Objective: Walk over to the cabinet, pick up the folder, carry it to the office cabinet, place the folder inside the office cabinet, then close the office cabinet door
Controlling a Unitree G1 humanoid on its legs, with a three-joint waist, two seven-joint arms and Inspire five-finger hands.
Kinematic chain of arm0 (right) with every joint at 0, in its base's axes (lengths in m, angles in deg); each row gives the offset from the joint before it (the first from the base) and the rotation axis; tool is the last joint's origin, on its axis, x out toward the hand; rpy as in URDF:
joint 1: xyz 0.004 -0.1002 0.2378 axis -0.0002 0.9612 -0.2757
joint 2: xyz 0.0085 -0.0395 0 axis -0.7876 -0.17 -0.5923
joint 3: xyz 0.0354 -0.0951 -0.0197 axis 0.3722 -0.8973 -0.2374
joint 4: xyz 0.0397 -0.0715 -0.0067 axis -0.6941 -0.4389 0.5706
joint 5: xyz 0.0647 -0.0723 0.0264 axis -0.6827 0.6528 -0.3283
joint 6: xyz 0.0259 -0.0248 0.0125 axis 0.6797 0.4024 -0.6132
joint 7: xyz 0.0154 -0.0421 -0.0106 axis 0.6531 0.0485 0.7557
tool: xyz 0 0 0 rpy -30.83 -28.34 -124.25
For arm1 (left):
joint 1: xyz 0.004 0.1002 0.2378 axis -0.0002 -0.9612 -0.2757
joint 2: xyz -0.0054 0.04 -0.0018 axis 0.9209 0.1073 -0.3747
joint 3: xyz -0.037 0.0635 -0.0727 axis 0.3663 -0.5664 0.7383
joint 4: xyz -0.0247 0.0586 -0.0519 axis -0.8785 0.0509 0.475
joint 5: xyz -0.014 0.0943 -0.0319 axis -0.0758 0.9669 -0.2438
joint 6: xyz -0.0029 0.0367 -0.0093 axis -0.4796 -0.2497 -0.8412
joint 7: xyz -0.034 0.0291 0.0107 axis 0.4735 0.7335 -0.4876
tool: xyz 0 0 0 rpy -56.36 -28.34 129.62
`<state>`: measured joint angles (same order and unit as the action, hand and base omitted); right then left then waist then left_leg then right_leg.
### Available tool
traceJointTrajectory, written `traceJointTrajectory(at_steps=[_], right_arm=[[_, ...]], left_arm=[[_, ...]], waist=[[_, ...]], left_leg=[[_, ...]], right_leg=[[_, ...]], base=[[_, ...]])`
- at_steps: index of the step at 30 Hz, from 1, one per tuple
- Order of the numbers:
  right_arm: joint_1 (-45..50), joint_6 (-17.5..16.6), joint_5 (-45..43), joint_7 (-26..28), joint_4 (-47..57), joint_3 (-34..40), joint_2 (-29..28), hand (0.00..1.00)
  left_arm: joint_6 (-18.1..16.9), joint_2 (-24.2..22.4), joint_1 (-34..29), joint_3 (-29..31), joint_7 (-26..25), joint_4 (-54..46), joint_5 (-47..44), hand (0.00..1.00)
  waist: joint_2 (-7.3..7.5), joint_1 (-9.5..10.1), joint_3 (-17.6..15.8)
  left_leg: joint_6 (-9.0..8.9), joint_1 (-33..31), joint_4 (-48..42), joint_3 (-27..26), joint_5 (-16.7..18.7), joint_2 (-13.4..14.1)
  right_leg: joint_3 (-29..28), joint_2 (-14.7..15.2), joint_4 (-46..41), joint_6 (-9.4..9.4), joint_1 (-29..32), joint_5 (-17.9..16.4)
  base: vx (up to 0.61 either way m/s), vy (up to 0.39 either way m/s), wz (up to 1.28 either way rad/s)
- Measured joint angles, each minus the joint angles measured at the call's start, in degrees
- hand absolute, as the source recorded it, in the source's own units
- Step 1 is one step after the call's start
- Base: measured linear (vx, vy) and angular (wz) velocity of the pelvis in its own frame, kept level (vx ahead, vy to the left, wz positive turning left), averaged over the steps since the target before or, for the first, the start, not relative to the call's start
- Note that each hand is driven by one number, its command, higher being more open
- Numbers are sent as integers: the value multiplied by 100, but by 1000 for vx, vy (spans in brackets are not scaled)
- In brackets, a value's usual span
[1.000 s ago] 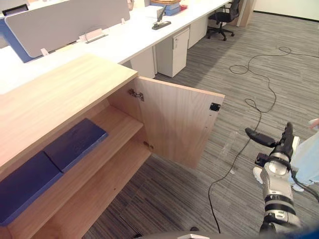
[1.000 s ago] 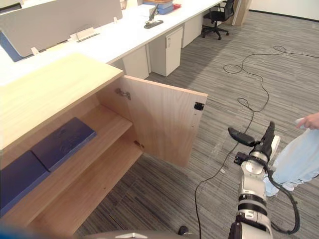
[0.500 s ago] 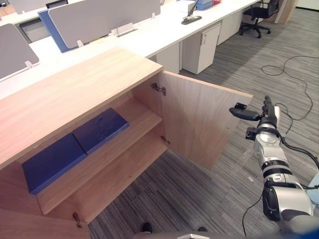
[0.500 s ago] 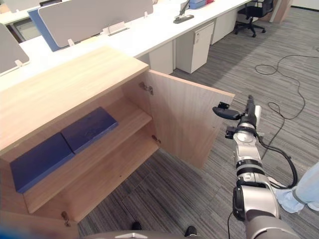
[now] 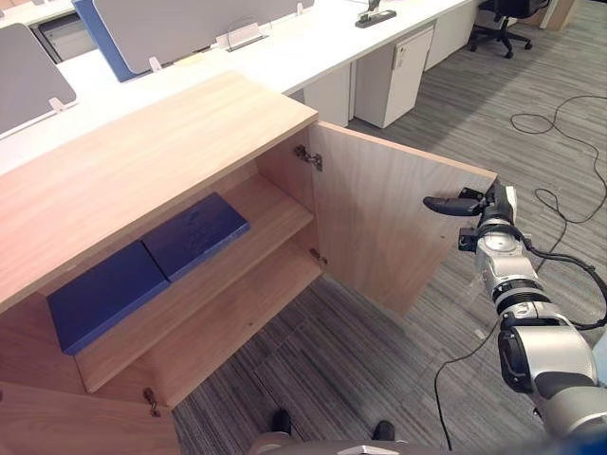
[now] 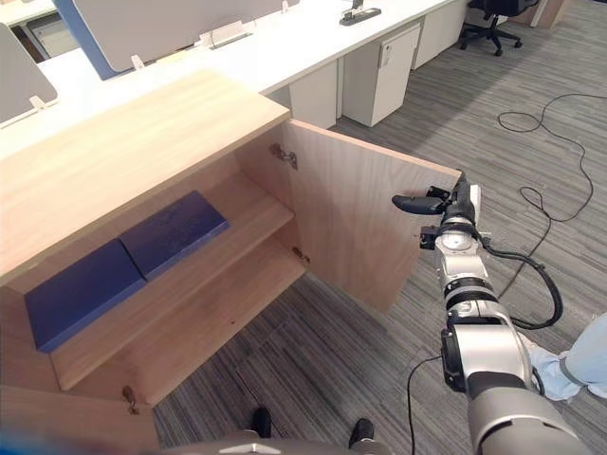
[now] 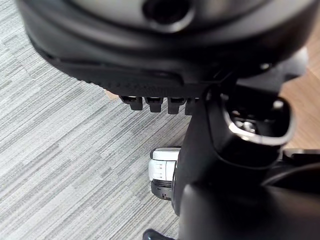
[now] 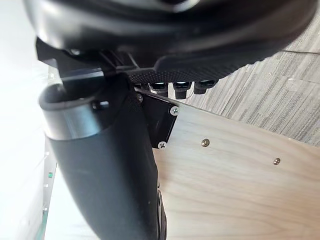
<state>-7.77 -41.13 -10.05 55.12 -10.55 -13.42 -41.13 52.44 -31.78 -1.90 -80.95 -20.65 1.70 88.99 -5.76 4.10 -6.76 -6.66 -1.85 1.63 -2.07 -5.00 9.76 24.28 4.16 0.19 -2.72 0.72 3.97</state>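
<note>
The wooden office cabinet stands open in front of me. Two dark blue folders lie flat side by side on its upper shelf; the lower shelf is bare. The right door is swung wide out. My right hand is stretched out at that door's free edge, fingers straight, by the black latch plate; the right wrist view shows the door's inner face just past the fingers. My left hand hangs idle over the carpet, holding nothing.
The cabinet's left door stands open at the lower left. White desks with grey dividers, a drawer unit and an office chair lie behind. A person's leg is at the right.
The camera has swung towards the cabinet. My right hand rose from low over the floor up to the open door's free edge. The folders have not moved.
</note>
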Motion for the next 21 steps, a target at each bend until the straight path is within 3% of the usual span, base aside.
traceJointTrajectory(at_steps=[4,6,8,9,10,11,13,17,18,21], right_arm=[[-53,5,19,-30,-53,-447,153,100],[38,60,155,-30,203,-1496,513,100],[439,77,224,357,1212,-3716,1602,100],[484,79,233,616,1493,-4356,1917,100],[713,78,404,1581,2538,-5674,2572,100],[814,81,447,2002,2830,-5939,2641,100],[1063,79,450,2734,3395,-6413,2568,100],[1420,39,384,4315,4373,-7251,1407,100],[1559,-71,274,4540,4462,-7380,1021,100],[1489,-264,230,4718,4413,-7441,572,100]], left_arm=[[-1,1,41,0,-20,0,-12,100],[-12,7,43,10,-20,1,-12,100],[-17,15,37,5,74,6,5,100],[-17,50,40,-1,131,6,9,100],[-18,149,59,-13,355,6,60,100],[-18,190,63,-23,415,6,118,100],[-6,277,76,-120,491,10,184,100],[117,253,186,-188,515,30,403,100],[139,237,237,-182,512,30,448,100],[141,234,316,-149,512,28,486,100]], waist=[[-37,-5,-69],[-45,-79,-135],[-47,-165,-134],[-48,-163,-133],[-58,-162,-121],[-59,-161,-94],[-77,-156,-19],[-226,-79,102],[-256,20,122],[-237,198,120]], left_leg=[[-14,-47,-21,104,-32,10],[-23,-72,-33,94,-37,34],[-96,-126,-152,7,46,152],[-119,-135,-218,-32,87,209],[-201,-139,-416,-85,181,392],[-229,-139,-466,-81,202,450],[-247,-132,-503,-67,214,601],[-201,-148,-471,-57,176,820],[-192,-187,-473,-57,132,821],[-189,-262,-527,-59,126,825]], right_leg=[[76,-15,0,-1,-2,-1],[61,-39,4,-26,0,-20],[-37,-165,65,7,-3,-50],[-83,-221,84,25,-6,-61],[-141,-413,162,72,-84,-92],[-142,-474,180,103,-113,-113],[-134,-611,202,205,-149,-180],[1,-868,209,438,-158,-334],[93,-878,176,525,-163,-365],[202,-881,52,620,-137,-441]], base=[[-40,5,9],[-53,1,-5],[-28,-35,-22],[15,-117,-39],[29,-131,-27],[41,-132,-20],[56,-117,-2],[85,-137,14],[106,-94,37],[85,-26,29]])
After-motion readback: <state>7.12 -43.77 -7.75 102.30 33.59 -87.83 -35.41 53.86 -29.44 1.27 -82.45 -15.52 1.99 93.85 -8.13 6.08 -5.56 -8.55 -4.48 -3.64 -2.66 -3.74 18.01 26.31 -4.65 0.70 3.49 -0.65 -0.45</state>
